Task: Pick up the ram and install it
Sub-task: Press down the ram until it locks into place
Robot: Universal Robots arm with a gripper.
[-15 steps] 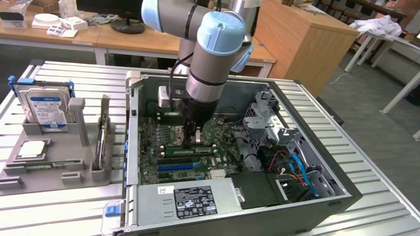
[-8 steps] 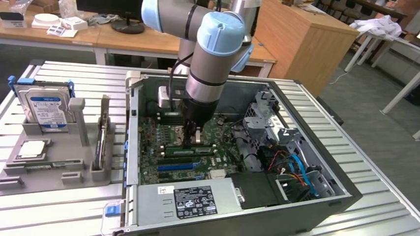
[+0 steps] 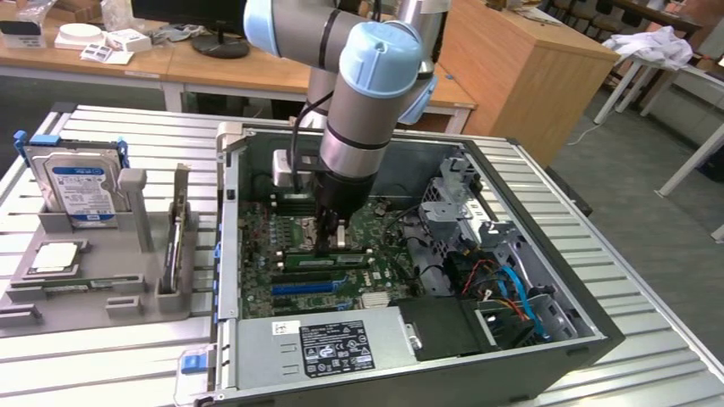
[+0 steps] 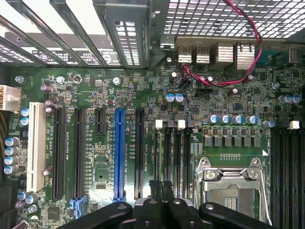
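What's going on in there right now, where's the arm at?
The arm has its pincer down inside the open computer case, closed, right over the motherboard. Its tips sit at a green ram stick lying along the slots near the middle of the board; whether the stick is fully seated I can't tell. On the exterior view's left, a hard drive stands in the grey parts holder.
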